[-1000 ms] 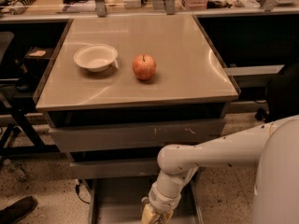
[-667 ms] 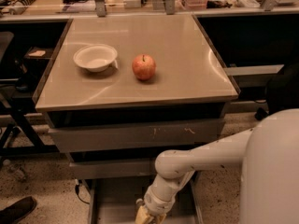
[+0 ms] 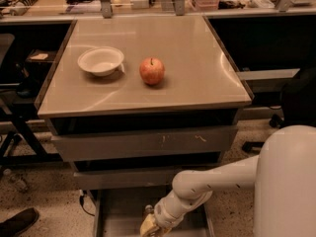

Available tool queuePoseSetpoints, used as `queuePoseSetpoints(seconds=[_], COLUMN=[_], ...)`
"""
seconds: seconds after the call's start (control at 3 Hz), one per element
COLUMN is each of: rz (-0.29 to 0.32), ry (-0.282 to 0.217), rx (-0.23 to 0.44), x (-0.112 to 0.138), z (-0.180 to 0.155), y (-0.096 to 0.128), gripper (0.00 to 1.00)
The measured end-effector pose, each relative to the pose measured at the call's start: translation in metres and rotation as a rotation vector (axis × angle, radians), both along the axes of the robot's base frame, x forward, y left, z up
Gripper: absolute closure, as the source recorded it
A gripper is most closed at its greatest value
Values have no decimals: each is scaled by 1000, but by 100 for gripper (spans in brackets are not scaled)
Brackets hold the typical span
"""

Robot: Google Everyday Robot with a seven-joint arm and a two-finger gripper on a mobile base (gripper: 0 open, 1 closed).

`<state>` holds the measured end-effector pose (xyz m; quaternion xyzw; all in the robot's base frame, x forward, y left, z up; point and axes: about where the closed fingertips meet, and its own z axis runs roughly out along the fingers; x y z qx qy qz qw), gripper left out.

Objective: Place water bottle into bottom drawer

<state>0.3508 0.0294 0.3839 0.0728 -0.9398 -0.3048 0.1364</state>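
Grey metal is seen at the foot of the cabinet, where the bottom drawer point(image 3: 118, 216) stands pulled out, its flat floor and thin side rails exposed below the two closed drawer fronts point(image 3: 143, 142). The opening step can therefore be judged as done.

The white arm point(image 3: 207, 186) is bent down from the right into the drawer, and the claw point(image 3: 149, 227) is found at the lower edge of the view, low over the drawer floor and partly cut off by the frame. Just above it a small pale-topped object is made out, which is taken to be the cap end of the water bottle point(image 3: 148, 210). The bottle is thus placed inside the drawer's outline, seemingly held in the claw. The claw is shut, seemingly on the bottle, but whether the bottle rests on the floor or is held above it cannot be told.

The task is judged to be near its end: carriage to the drawer appears finished. What is left, as far as can be shown, is for the bottle to be set down, if that is not yet done, and released, and for the arm to be drawn clear.

On the desk point(image 3: 197, 73) a white bowl point(image 3: 100, 60) and a red apple point(image 3: 151, 71) are seen side by side, untouched.
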Motion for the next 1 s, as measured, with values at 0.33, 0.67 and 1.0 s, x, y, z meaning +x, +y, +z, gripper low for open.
queuePoseSetpoints(seconds=[0.33, 0.67, 1.0], rz=[-15, -25, -99], ry=[-1, 17, 15], rx=[4, 24, 61], x=[1, -1, 3], z=[-5, -15, -50], y=[0, 4, 8], gripper=[100, 100, 100])
